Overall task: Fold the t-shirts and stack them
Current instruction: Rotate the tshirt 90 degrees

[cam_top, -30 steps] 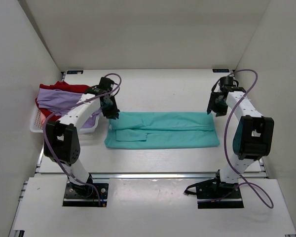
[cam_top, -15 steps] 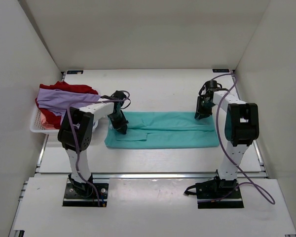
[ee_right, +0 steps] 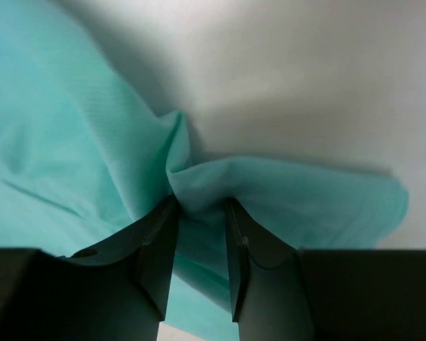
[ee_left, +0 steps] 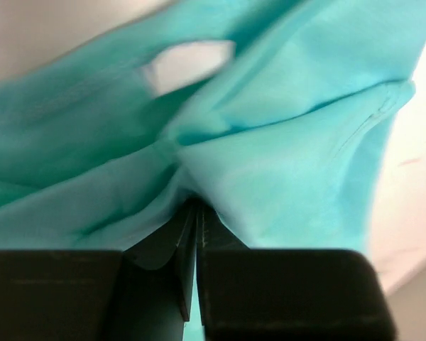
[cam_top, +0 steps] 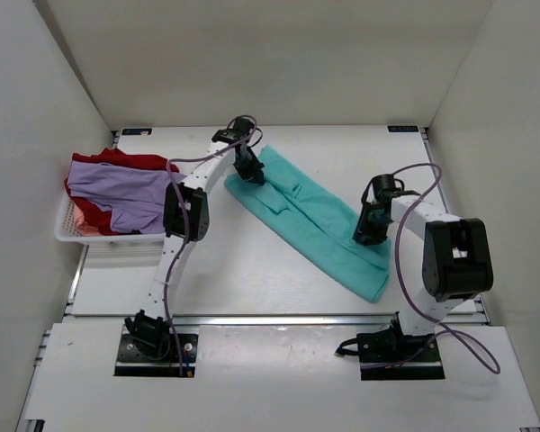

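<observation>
The teal t-shirt (cam_top: 310, 216), folded into a long strip, stretches diagonally from the back middle to the front right of the table. My left gripper (cam_top: 247, 170) is shut on its far end; in the left wrist view (ee_left: 197, 209) the jaws pinch the teal cloth (ee_left: 284, 163). My right gripper (cam_top: 369, 230) grips the near right part; in the right wrist view (ee_right: 199, 206) a fold of teal cloth (ee_right: 71, 156) sits between the fingers. The lavender t-shirt (cam_top: 117, 187) lies on the red t-shirt (cam_top: 130, 160) at the left.
A white lattice basket (cam_top: 72, 232) at the left edge holds the lavender and red shirts. White walls close in the table on the left, back and right. The left arm reaches far back across the table's middle.
The left gripper has carried its end of the teal shirt toward the back. The right gripper has drawn its end nearer. The strip has turned from lying crosswise to diagonal.
</observation>
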Tool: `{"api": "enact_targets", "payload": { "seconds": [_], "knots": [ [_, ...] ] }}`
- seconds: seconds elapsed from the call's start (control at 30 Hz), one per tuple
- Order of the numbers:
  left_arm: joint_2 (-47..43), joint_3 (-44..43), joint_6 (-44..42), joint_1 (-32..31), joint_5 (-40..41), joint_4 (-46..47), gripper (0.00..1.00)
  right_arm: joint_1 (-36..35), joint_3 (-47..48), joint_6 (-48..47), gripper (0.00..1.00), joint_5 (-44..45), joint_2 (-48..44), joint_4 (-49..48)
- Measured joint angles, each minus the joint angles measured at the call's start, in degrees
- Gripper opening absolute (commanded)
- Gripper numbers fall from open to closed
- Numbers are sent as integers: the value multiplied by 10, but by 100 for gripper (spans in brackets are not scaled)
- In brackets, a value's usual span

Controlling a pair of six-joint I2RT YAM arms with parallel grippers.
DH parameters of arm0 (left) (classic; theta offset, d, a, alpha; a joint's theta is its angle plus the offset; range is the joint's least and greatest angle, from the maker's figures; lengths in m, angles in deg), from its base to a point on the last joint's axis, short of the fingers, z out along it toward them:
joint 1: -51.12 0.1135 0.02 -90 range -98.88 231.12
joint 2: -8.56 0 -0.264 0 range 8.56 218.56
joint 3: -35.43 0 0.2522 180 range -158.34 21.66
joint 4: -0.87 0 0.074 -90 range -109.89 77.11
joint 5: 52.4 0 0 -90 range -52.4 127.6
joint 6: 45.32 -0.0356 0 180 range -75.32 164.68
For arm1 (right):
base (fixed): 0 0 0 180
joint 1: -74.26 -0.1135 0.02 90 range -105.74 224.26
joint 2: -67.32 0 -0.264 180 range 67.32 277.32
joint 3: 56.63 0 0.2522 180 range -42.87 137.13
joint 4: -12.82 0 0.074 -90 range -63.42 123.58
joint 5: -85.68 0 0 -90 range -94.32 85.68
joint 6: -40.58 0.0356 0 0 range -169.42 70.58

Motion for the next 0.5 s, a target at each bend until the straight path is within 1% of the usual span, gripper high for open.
{"api": "enact_targets", "payload": {
  "seconds": [0.03,0.07,0.1,0.13,0.2,0.27,0.33,0.4,0.5],
  "knots": [
    [45,-77,6,1,-11,0,14,-16,-15,17,28,-2,-12,1],
    [80,-134,12,3,-26,-1,14,-31,-26,30,27,-4,-23,0],
    [104,-168,19,4,-43,5,14,-50,-39,46,26,-8,-34,-2],
    [113,-179,26,6,-60,12,14,-72,-51,64,25,-13,-43,-4],
    [112,-165,36,9,-82,32,15,-116,-67,100,24,-29,-53,-13],
    [99,-127,47,13,-100,66,15,-158,-72,131,23,-40,-54,-25],
    [93,-108,60,15,-111,97,15,-199,-73,158,23,-50,-50,-41],
    [102,-113,75,20,-119,125,15,-241,-72,184,22,-61,-41,-63],
    [126,-130,103,27,-137,179,14,-281,-72,215,21,-82,-28,-96]
  ]
}}
